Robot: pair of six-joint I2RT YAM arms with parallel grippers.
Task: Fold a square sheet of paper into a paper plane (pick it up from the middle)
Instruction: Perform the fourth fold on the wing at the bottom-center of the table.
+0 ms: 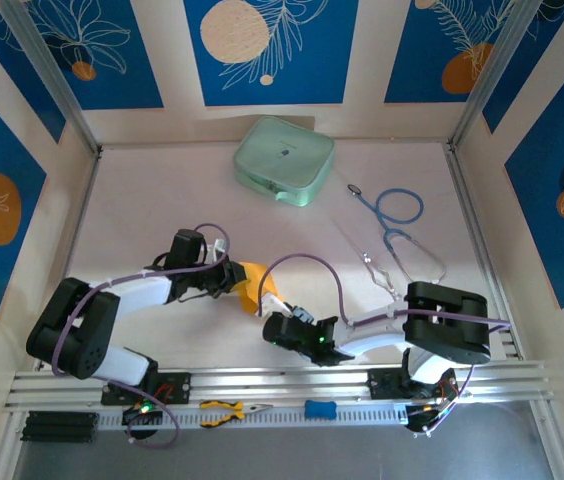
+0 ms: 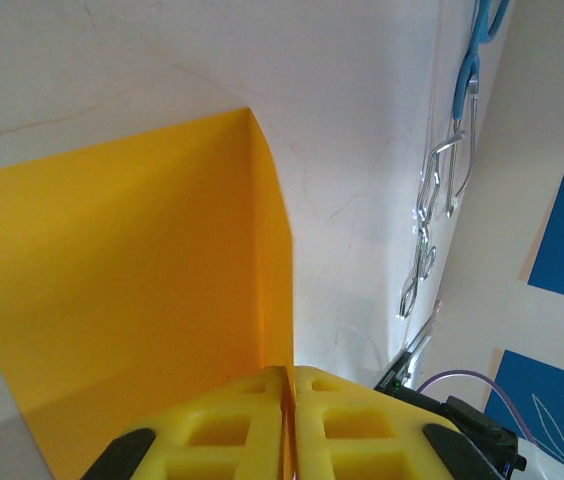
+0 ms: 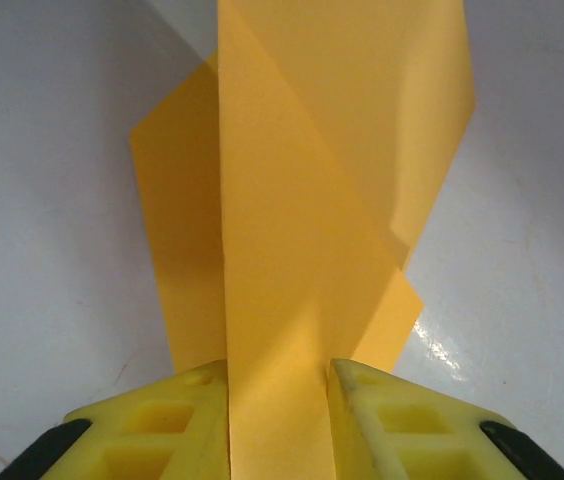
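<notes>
The orange-yellow sheet of paper (image 1: 252,284) is lifted between the two arms near the table's front middle, folded into overlapping flaps. My left gripper (image 1: 234,280) comes at it from the left. In the left wrist view that gripper (image 2: 290,372) is shut on the paper (image 2: 132,270), with a thin edge pinched between its yellow fingers and a creased panel standing up ahead. My right gripper (image 1: 270,322) reaches in from the lower right. Its jaws (image 3: 277,368) stand apart, and a flat strip of the paper (image 3: 302,200) runs through the gap.
A pale green case (image 1: 284,158) lies at the back centre. A blue stethoscope (image 1: 397,215) stretches along the right side, its metal ends (image 2: 442,180) near the paper. Orange-handled pliers (image 1: 227,410) and a small blue object (image 1: 320,408) rest on the front rail.
</notes>
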